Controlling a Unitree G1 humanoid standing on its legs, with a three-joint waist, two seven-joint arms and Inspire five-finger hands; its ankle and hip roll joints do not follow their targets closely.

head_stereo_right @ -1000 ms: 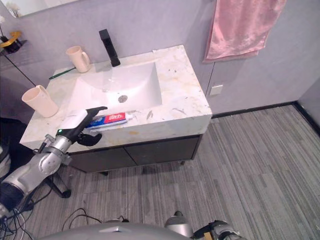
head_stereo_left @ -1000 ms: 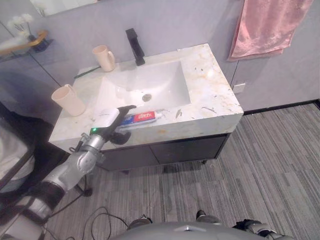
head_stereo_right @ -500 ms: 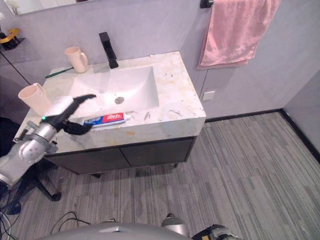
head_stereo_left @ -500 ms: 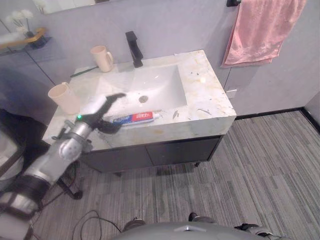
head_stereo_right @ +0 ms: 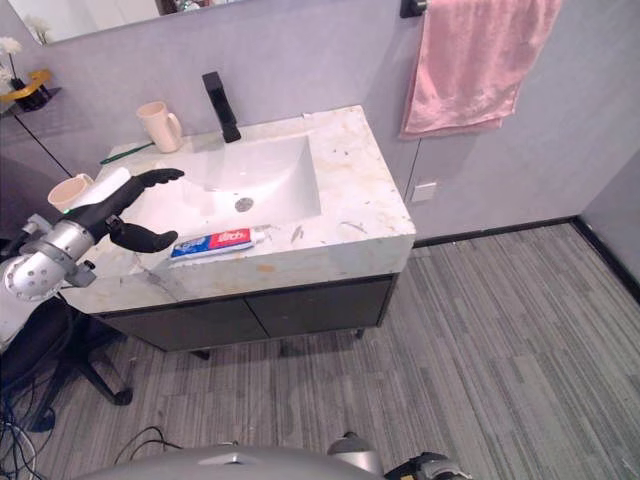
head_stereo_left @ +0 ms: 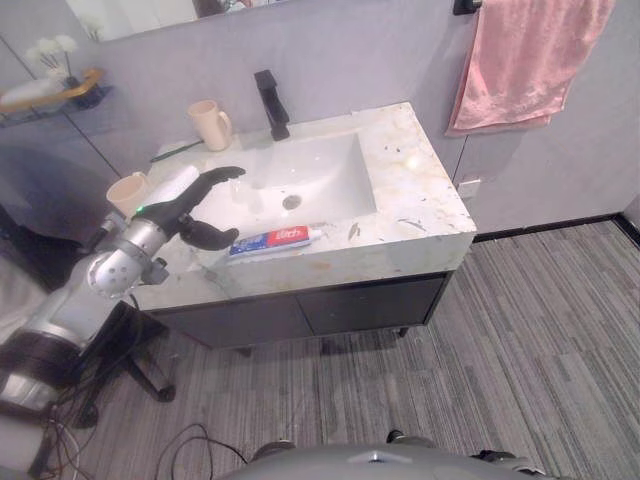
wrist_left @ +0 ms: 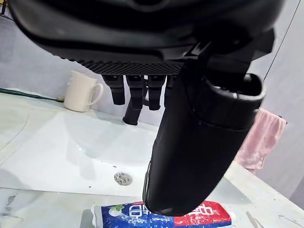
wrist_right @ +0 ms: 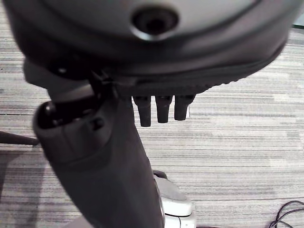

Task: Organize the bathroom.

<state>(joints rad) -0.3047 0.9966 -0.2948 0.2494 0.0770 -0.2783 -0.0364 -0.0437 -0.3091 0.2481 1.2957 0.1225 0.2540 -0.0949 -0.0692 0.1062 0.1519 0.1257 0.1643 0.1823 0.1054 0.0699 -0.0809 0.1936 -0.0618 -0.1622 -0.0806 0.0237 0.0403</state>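
On the marble-patterned vanity top (head_stereo_left: 420, 190), along its front edge, lies one toothpaste tube (head_stereo_left: 268, 239), flat and long, red, white and blue, between the white rectangular basin (head_stereo_left: 300, 175) and the drop to the dark cabinet (head_stereo_left: 330, 305) below. The left hand (head_stereo_left: 190, 205) hovers above the counter's left part with its fingers spread and its thumb stretched toward the tube's near end (just short of it, holding nothing); the left wrist view shows the tube directly under the thumb. The right hand (wrist_right: 142, 102) hangs over the striped grey floor (head_stereo_right: 480, 340) with fingers straight and nothing in it.

Two cream mugs stand on the counter: one at the back left beside the black angular tap (head_stereo_left: 269, 103), namely the rear mug (head_stereo_left: 209, 124), and a front mug (head_stereo_left: 128, 192) at the left edge, partly behind the left hand. A thin green stick-like item (head_stereo_left: 178, 151) lies at the back left corner. One pink towel (head_stereo_left: 525, 60) hangs on the grey wall to the right. The counter's right half is bare.
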